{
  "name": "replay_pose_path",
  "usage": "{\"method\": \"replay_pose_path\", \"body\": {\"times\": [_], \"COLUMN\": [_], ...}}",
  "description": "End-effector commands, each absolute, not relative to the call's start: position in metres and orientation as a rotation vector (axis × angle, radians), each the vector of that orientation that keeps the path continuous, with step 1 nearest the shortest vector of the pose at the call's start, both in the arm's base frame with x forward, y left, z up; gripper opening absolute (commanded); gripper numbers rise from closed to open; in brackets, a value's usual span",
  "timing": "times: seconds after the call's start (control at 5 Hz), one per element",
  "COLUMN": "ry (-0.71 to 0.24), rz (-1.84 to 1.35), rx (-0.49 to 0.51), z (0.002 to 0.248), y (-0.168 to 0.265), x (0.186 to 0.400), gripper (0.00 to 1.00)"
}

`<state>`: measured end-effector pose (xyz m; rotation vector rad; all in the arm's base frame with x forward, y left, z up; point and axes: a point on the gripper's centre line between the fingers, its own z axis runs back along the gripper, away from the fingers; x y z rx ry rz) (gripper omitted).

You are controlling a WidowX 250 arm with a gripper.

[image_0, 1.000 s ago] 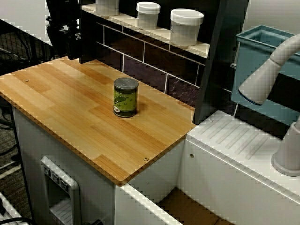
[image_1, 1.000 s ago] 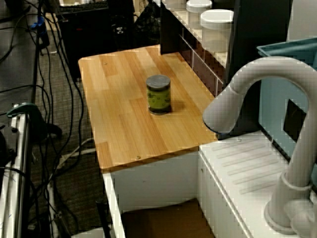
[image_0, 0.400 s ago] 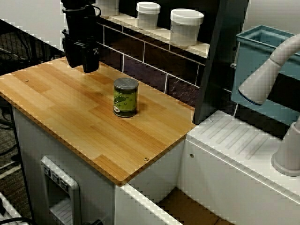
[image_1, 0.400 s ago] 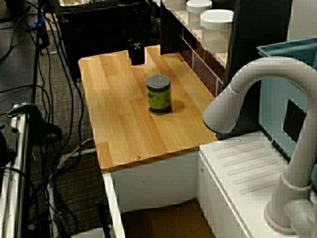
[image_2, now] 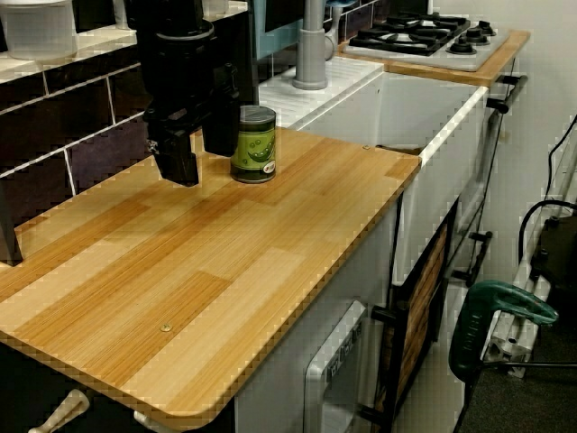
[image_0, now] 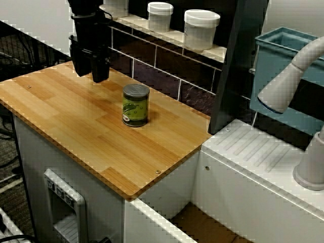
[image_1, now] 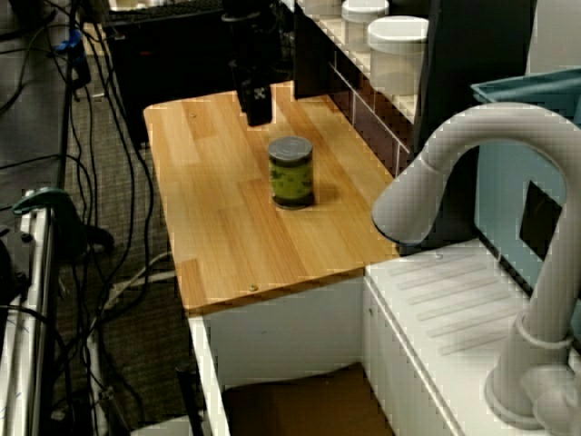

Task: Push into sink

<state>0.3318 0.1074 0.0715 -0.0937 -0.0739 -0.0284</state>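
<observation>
A green-labelled can [image_0: 135, 105] with a dark lid stands upright on the wooden counter [image_0: 76, 121], near its back edge. My black gripper [image_0: 91, 74] hangs just above the counter to the can's left, apart from it. The side view shows its two fingers [image_2: 180, 164] spread and pointing down, with nothing between them and the can [image_2: 253, 144] close behind. The sink [image_0: 223, 195] is the sunken white-walled basin with a brown floor, past the counter's right end, also seen as the sink [image_1: 272, 338] and the sink [image_2: 433, 99].
A grey faucet [image_0: 288, 76] arches over the white ridged drainboard [image_0: 263, 152] behind the sink. A teal tub [image_0: 283, 50] stands at the back right. White-lidded jars [image_0: 201, 28] line the tiled shelf. A stove [image_2: 424, 32] lies beyond the sink.
My gripper has come in from the far back left corner, moving right and down over the counter toward the can. The can has not moved.
</observation>
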Motion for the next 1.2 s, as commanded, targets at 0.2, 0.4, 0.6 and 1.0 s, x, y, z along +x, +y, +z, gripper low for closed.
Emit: {"method": "replay_pose_path", "body": {"times": [0.2, 0.4, 0.6, 1.0], "ry": [-0.107, -0.083, -0.084, -0.036], "rz": [-0.041, -0.034, -0.031, -0.146], "rx": [-0.047, -0.079, -0.149, -0.257], "z": [0.056, 0.052, 0.057, 0.063], "y": [0.068, 0.058, 0.045, 0.012], "x": [0.344, 0.352, 0.357, 0.359], "gripper": [1.00, 1.00, 1.00, 1.00]}}
